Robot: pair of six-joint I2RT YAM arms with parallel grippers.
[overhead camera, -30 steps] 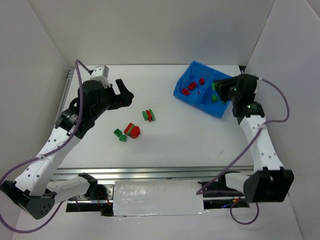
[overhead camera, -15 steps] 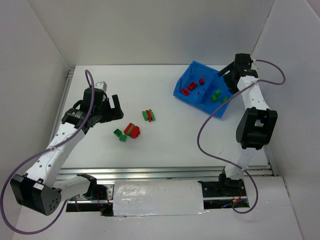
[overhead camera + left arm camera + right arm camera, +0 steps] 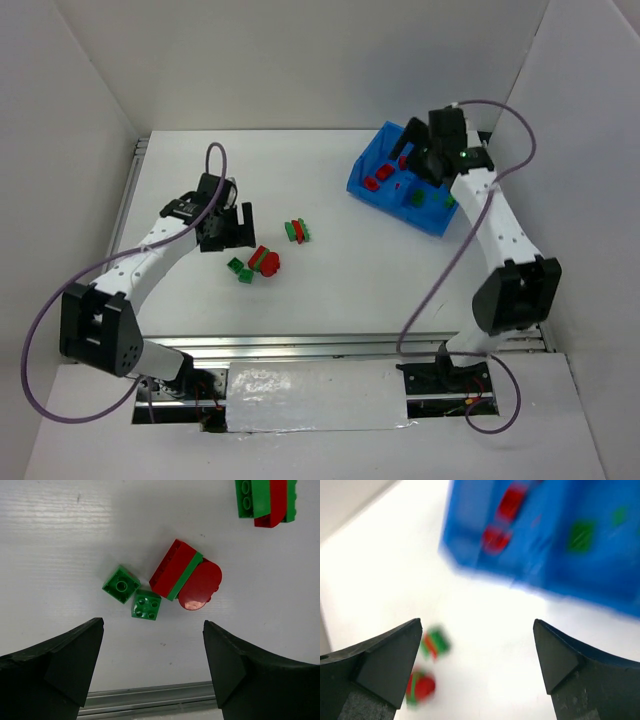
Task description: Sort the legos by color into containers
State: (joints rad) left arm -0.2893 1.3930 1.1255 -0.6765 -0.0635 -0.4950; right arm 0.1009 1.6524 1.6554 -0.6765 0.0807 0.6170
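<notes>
Two small green legos point(image 3: 121, 584) point(image 3: 146, 605) lie side by side on the white table. Beside them rests a red-green-red stack with a rounded red end point(image 3: 185, 577). Another red and green stack point(image 3: 265, 500) lies farther off. My left gripper point(image 3: 151, 626) point(image 3: 228, 235) hovers open just short of the green pair, with nothing between its fingers. The blue bin point(image 3: 365, 187) holds red legos point(image 3: 378, 181) in its left compartment and green ones point(image 3: 418, 197) in its right. My right gripper point(image 3: 422, 152) point(image 3: 477, 625) hangs open and empty above the bin point(image 3: 545, 545); its wrist view is blurred.
A metal rail point(image 3: 150, 697) runs along the table's near edge, well away from the left gripper. White walls enclose the table on the left, back and right. The bin sits near the back right corner, at an angle to the walls.
My right gripper opened and swung left from the bin's right compartment to above the bin. The left arm dropped down and toward the loose legos.
</notes>
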